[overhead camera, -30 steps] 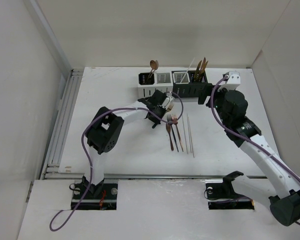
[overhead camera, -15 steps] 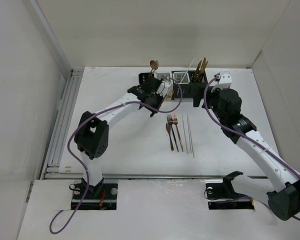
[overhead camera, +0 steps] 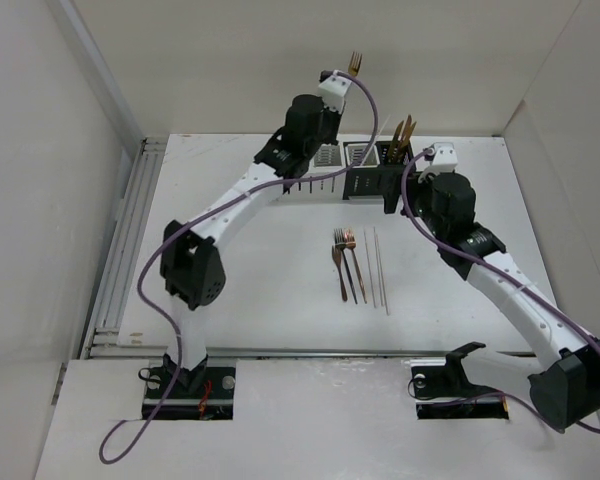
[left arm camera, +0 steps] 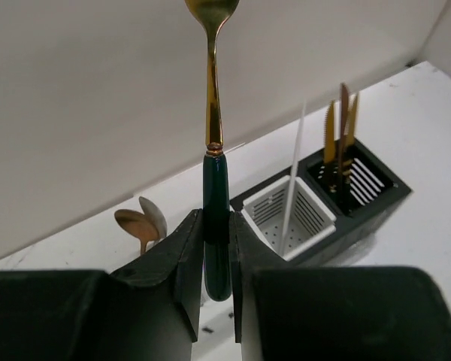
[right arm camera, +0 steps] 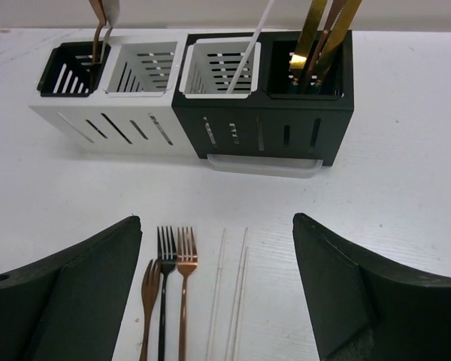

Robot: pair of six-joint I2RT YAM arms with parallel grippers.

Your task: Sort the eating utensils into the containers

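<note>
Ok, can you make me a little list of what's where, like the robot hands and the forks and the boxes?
left gripper: shut on the gold fork, held upright, up above the containers
right gripper: open, holding nothing, over the unsorted pieces
containers: four in a row; one has two copper spoons, the next looks empty, one has a white stick, one has gold pieces
not sorted yet: three forks and thin white sticks, lying side by side in front of the containers
</note>
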